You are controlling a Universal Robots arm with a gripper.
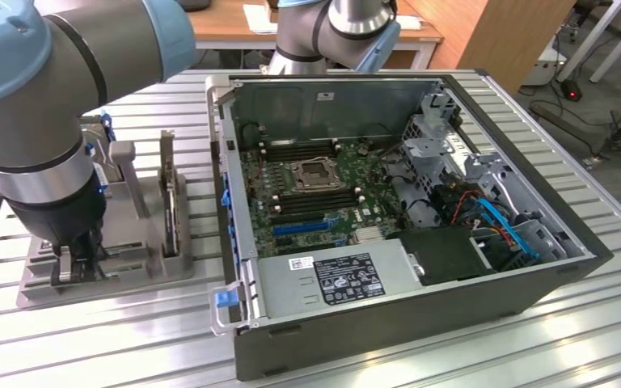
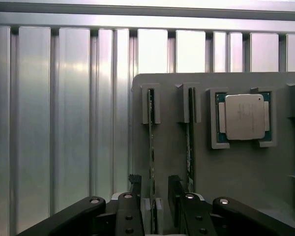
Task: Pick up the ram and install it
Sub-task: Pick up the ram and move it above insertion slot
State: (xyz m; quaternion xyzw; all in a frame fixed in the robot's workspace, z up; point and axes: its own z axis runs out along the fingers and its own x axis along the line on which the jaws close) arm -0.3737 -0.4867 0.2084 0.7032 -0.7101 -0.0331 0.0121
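Green ram (image 2: 151, 142) stands between the tool's (image 2: 154, 182) spread jaws, arm pointing straight down

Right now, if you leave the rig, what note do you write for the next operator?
Gripper: open, one finger on each side of the ram, not closed on it.
Ram: standing on edge in the holder, beside a second stick; holder sits at the exterior view's left of the case.
Done: gripper lined up on the ram.
Left: grip, lift, install.

Thin ram (image 2: 151, 147) — on edge, in gray holder (image 2: 236, 172)
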